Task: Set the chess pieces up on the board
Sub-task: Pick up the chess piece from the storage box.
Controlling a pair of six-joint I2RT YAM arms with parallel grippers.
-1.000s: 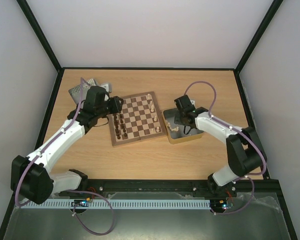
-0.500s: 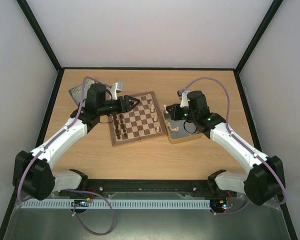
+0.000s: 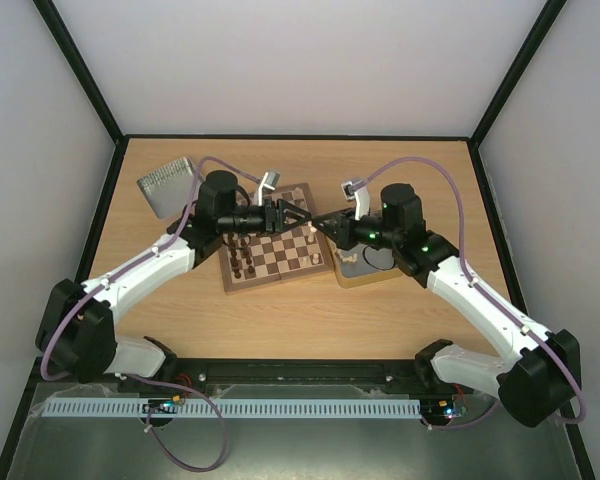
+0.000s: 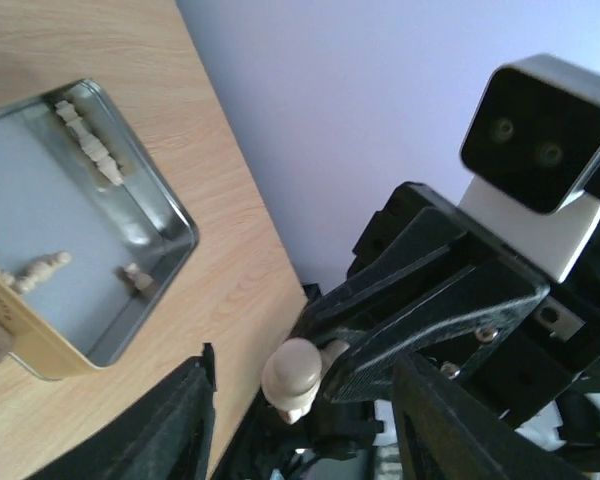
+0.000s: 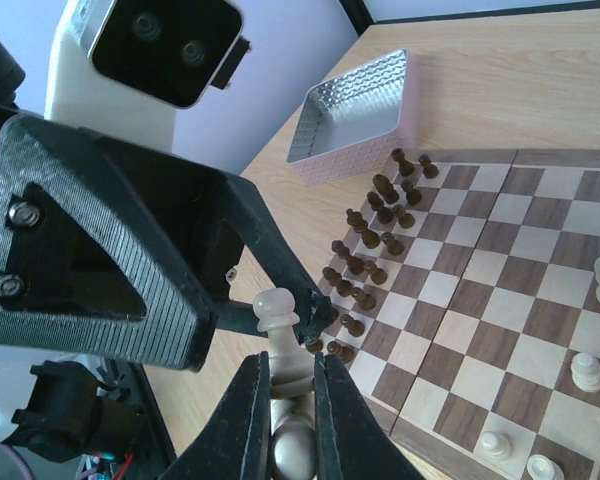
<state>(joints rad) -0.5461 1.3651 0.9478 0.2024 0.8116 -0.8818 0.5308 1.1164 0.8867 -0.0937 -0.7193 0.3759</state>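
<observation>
**As the arms meet over the board, a cream pawn waits to change hands**

While the right fingers pinch a cream pawn tight around its waist, the left fingers stand spread wide on either side of its round head, touching nothing. The pawn hangs in the air above the edge of the board that lies nearest the tin. It is clear of both the board and the tabletop.

This looks like a mid-air handover. The right arm presents the pawn, and the left arm is lined up to take it but has not yet closed.

The pawn's long axis runs in line with the right fingers. Its head points away from the right wrist, straight into the gap between the left fingers, and its base is tucked back between the right fingers. Judging by how level both arms reach in the top view, the pawn lies closer to flat than upright.

Next, the left fingers need to close squarely on the head and collar, the only part standing free. That is a short, rounded hold and could slip. The right fingers should let go only once that grip is firm. The pawn must then be turned base-down before it goes onto a square.

More cream pieces stand on the board's tin side, and dark pieces fill the opposite side. A few cream pieces remain in the tin.
</observation>
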